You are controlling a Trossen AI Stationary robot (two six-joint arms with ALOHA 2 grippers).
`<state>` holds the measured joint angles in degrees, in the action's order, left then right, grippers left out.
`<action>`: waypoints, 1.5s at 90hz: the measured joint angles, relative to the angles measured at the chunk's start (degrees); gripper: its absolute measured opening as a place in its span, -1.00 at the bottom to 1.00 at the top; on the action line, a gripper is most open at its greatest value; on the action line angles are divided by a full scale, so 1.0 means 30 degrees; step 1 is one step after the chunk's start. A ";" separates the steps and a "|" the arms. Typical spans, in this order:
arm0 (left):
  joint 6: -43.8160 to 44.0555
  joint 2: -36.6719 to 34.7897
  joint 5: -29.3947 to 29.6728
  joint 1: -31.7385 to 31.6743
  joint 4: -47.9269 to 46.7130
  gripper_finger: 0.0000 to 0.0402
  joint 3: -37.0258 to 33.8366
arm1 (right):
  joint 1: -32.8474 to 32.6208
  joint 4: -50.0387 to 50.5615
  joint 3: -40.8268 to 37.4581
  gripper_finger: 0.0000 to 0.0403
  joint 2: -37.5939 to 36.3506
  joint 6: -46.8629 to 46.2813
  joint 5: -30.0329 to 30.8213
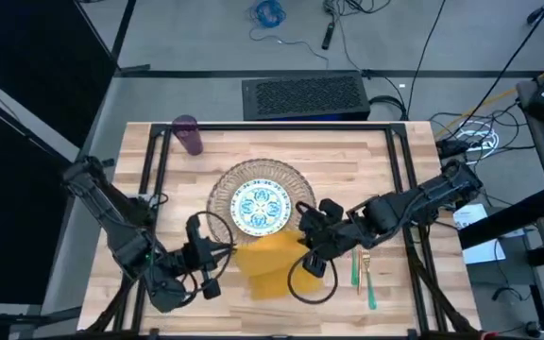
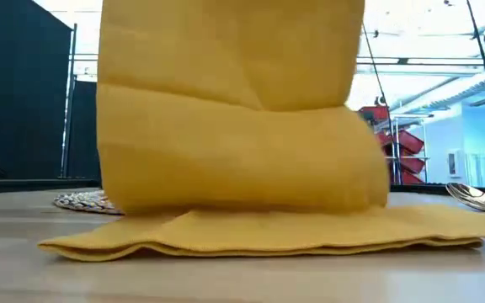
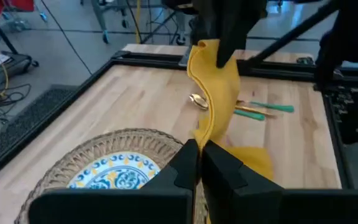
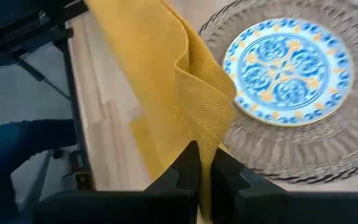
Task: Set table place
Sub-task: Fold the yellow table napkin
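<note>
A mustard-yellow napkin (image 1: 272,264) lies partly flat on the table (image 1: 366,161), just toward the near edge from the round woven mat (image 1: 223,189) and the teal-patterned plate (image 1: 260,207) on it. My right gripper (image 4: 204,165) is shut on the napkin and holds one part up; that part curves down to the flat part (image 2: 259,231). My left gripper (image 3: 199,163) is shut at the napkin's left side, beside the mat. The fork and spoon (image 1: 363,269) lie to the napkin's right. At the far left stands the purple cup (image 1: 189,134). My left gripper stands shut at the napkin's left edge; its own fingers hide the spot, so I cannot tell whether it touches the cloth. My right gripper pinches a raised fold of the napkin (image 4: 199,130) between its two fingers, coming from the table's right. The cloth hangs slack below the hold (image 3: 216,93), and its lower part lies on the table.
The table's black frame bars (image 1: 281,127) run along its edges. A black box (image 1: 302,96) and cables lie on the floor beyond the far edge. Bare wood lies at the far right (image 1: 357,170).
</note>
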<state>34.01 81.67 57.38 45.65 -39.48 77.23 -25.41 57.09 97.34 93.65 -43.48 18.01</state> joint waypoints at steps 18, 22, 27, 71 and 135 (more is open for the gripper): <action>-0.0727 -0.0139 0.0166 -0.0117 -0.0125 -1.00 0.0000 | 0.0290 0.0162 0.0007 -1.00 -0.0281 0.0522 0.0178; -0.1079 -0.0139 0.0298 -0.0267 -0.0236 -1.00 0.0000 | 0.0473 0.0355 0.0007 -1.00 -0.0332 0.0635 0.0214; -0.1435 -0.0139 0.0448 -0.0530 -0.0558 -1.00 0.0007 | 0.0753 0.0794 0.0036 -1.00 -0.0365 0.0717 0.0389; -0.1608 -0.0065 0.1044 -0.4692 -0.5723 -1.00 -0.0314 | 0.5048 0.2576 0.0022 -1.00 -0.0189 0.3129 0.0372; 0.1059 0.0152 -0.1202 -0.7518 -0.4950 -0.14 -0.6528 | 0.7016 0.1678 -0.5231 0.06 0.0078 0.6769 0.0517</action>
<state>37.19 82.13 53.77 23.09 -54.33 57.65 -4.36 62.12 81.65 93.89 -23.17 19.56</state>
